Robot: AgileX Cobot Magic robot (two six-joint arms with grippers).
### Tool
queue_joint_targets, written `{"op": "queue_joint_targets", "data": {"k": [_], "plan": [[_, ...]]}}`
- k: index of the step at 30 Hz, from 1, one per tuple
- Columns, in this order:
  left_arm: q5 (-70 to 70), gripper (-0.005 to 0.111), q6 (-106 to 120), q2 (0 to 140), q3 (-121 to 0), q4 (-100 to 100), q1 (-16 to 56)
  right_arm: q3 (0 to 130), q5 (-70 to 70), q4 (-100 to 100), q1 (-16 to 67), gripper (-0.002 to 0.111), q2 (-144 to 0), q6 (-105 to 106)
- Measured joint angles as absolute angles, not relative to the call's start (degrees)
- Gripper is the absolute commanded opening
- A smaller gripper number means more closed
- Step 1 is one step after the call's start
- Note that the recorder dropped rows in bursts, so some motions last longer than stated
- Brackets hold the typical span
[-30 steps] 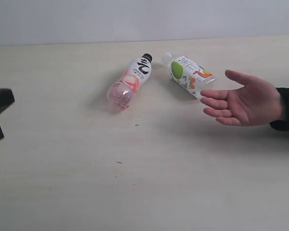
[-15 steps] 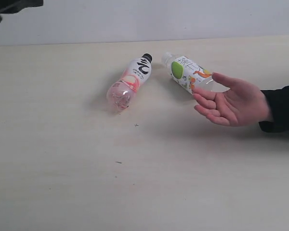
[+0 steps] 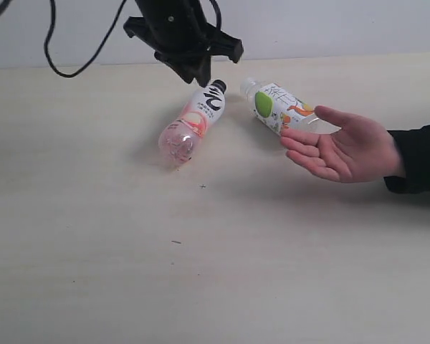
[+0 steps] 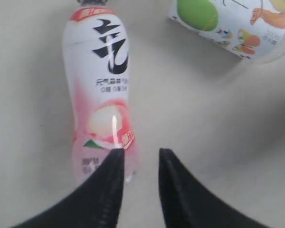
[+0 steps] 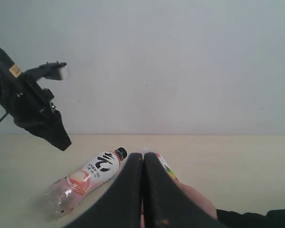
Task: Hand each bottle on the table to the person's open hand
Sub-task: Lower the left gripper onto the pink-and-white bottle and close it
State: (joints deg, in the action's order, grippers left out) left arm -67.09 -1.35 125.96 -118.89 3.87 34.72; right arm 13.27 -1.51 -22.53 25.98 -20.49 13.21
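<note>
One pink bottle (image 3: pixel 192 123) lying | left tool (image 4: pixel 140 153) above, slightly parted, empty | right tool (image 5: pixel 143 157) closed, empty

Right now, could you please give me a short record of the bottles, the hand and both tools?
pink bottle: clear pink plastic bottle with black cap, lying on pale beige table
second bottle: white-capped clear bottle with green-orange label, lying beside it
hand: person's open hand, palm up, fingertips by second bottle
left tool: slightly open, empty, above pink bottle
right tool: shut, empty
</note>
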Motion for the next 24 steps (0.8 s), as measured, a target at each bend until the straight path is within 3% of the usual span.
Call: {"op": "queue_joint_targets", "data": {"k": [1, 2, 4, 24], "plan": [[-67.1, 0.068, -1.1, 127.4, -120.3, 3.9, 35.1, 13.3, -1.5, -22.5, 26.0, 0.000, -20.5, 13.2], [-67.0, 0.076, -1.0, 129.0, -122.0, 3.8, 35.5, 13.3, -1.5, -22.5, 26.0, 0.000, -20.5, 13.2], [-66.7, 0.082, -0.8, 130.2, -123.4, 3.8, 35.6, 13.3, -1.5, -22.5, 26.0, 0.000, -20.5, 13.2], [-61.4, 0.081, -1.4, 136.3, -126.0, -4.0, 35.6, 13.3, -1.5, -22.5, 26.0, 0.000, -20.5, 13.2]]}}
